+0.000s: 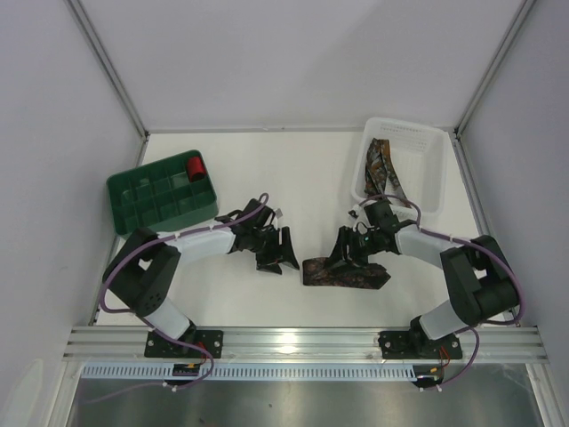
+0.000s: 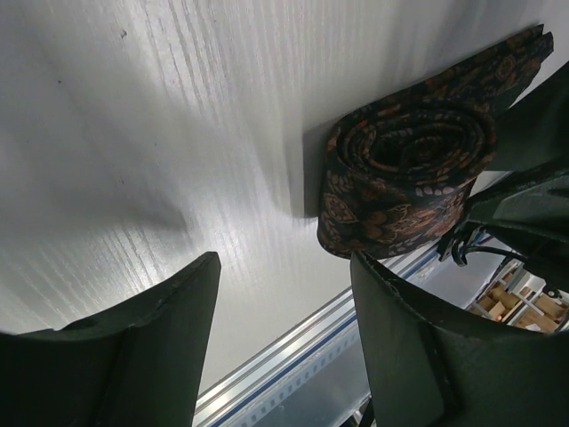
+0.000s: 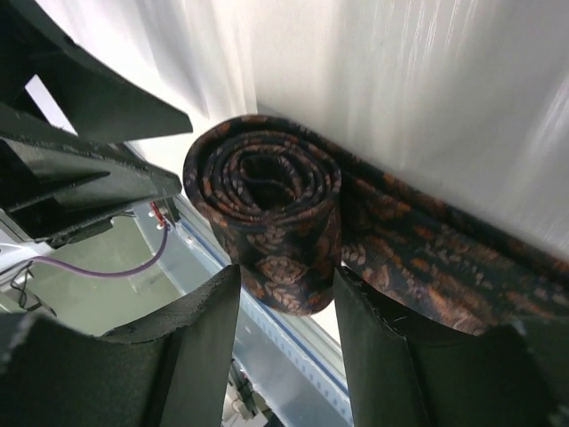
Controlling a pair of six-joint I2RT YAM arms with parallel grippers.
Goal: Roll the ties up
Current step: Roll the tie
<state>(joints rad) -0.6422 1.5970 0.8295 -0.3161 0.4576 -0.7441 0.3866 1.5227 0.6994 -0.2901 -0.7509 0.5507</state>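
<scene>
One tie lies on the table in front of the arms. Its left end is wound into a roll and its flat tail runs off to the right. My right gripper has its jaws part open at the near end of the roll; in the top view it is at the tie's left part. My left gripper is open and empty, just left of the roll, with its jaws apart over bare table. A second tie lies unrolled in the white basket.
A green compartment tray stands at the left with a small red roll in a back cell. The white basket is at the back right. An aluminium rail runs along the near edge.
</scene>
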